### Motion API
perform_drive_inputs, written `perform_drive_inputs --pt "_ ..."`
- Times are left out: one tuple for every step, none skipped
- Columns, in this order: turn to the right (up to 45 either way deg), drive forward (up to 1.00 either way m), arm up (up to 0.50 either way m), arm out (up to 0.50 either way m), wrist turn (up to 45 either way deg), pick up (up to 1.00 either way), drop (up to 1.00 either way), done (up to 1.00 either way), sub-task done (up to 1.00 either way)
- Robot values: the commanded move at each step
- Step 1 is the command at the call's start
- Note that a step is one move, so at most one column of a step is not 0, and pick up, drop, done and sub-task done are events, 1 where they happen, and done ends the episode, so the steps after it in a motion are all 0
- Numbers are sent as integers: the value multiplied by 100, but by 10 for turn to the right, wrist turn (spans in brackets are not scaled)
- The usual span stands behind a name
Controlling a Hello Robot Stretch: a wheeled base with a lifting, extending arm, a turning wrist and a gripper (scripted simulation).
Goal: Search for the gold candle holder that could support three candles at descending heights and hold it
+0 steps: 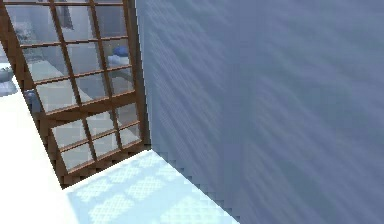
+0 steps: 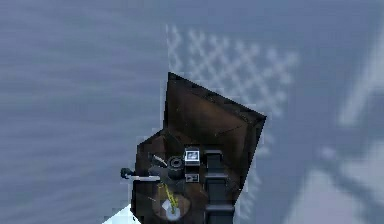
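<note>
where wall (image 1: 260, 100) meets paned door (image 1: 80, 90), floor (image 1: 130, 195) pale; hand (image 2: 142, 171) before brown box (image 2: 215, 125)

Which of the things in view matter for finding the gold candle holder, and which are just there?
For the job: hand, whether it holds anything I cannot tell; small yellow shape near it, possibly the holder.
Just there: brown-framed window; blue-grey wall; dark brown box.
</note>
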Motion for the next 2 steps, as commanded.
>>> perform_drive_inputs --pt "0 0 0 0 330 0 0 0 0" --pt "0 0 -30 0 0 0 0 0 0"
